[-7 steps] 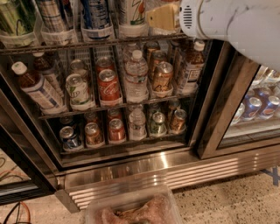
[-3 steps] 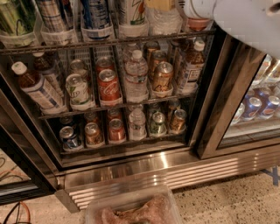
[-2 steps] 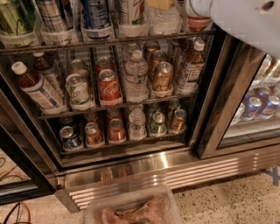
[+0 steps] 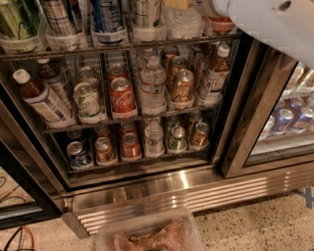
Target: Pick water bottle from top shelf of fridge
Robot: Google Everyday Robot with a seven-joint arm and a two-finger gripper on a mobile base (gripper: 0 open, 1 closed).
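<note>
"Gripper (image 4: 208,7) first. Where is it?"

"High up at the far right end of the top shelf (image 4: 117,49), at the very edge of view. The white arm (image 4: 274,27) runs off to the right behind it and covers that corner."

"Is it apart, together, or clamped on something?"

"I cannot tell; its working end is cut off at the top."

"And the water bottle (image 4: 182,23)?"

"It stands on the top shelf of the fridge (image 4: 234,122), just left of the gripper. It is clear, with crinkly sides, and its upper part is out of view. They look to be touching, though I would not swear to it."

"What else is on that shelf?"

"Tall cans (image 4: 105,17) sit upright in clear cup holders (image 4: 59,41) to the bottle's left."

"Below?"

"On the middle rack a red cola can (image 4: 122,98) stands just left of a smaller water bottle (image 4: 153,86). Brown tea bottles (image 4: 41,98) with white caps stand at the rack's ends. The lowest rack holds more cans."

"Anything outside the fridge?"

"A ribbed steel base (image 4: 196,193) runs under the racks. A clear plastic tub (image 4: 147,233) is nearest, on the speckled floor. To the right, a neighbouring cooler (image 4: 274,157) shows blue cans (image 4: 289,120)."
</note>
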